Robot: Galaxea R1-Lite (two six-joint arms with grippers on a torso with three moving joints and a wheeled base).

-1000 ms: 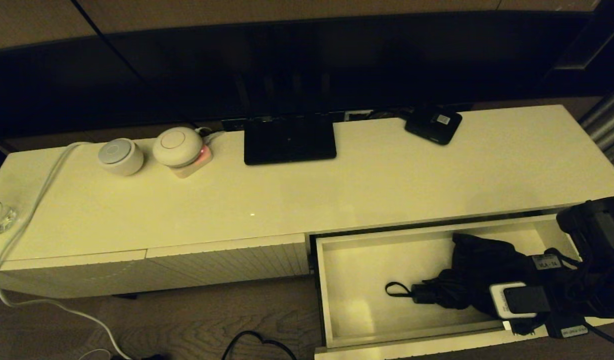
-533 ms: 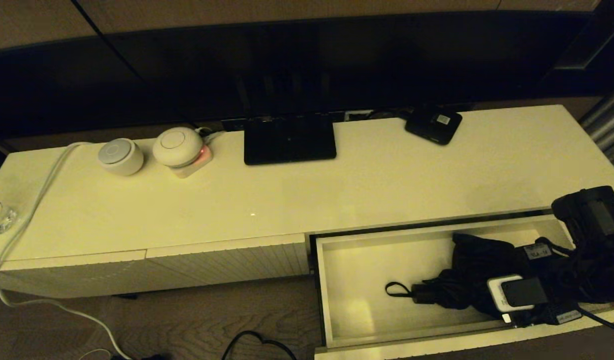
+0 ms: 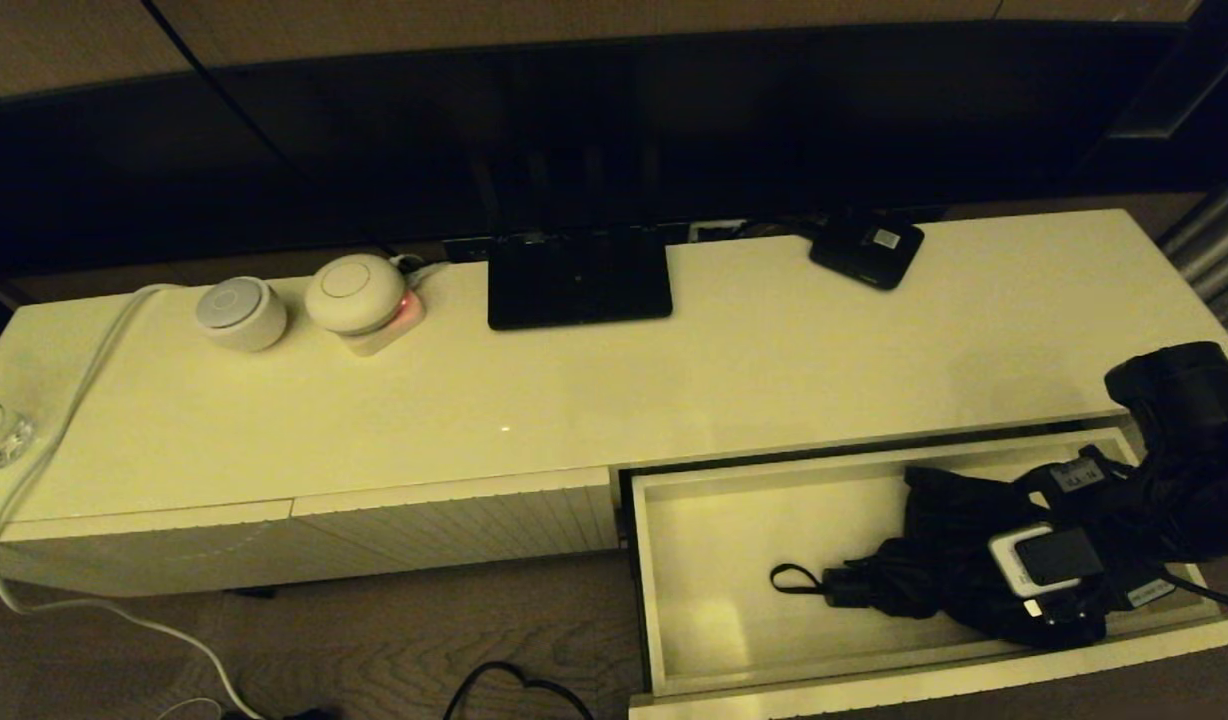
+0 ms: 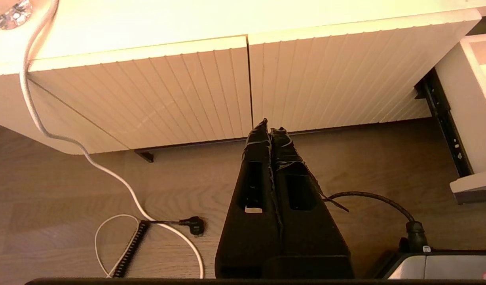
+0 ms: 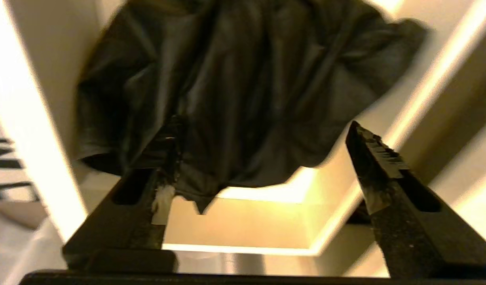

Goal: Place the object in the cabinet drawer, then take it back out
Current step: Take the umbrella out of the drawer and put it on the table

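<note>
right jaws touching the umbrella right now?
Cannot tell. Right wrist view: right gripper open, one jaw clear of the umbrella, the other overlaps its fabric, neither gap nor contact plain.

You have a cabinet top (image 3: 774, 370) that looks smooth and glossy, catching a small glint of light. The closed fronts (image 4: 179, 91) show fine ribs with a matt cream finish. Inside, your drawer (image 3: 714, 560) is plain, smooth and pale. The umbrella (image 5: 235, 91) is soft black cloth, creased and bunched, with a faint sheen. The floor (image 4: 69, 190) looks like grained wood. Your right gripper's fingers (image 5: 389, 174) are matt black with a rough, toothed inner face.
</note>
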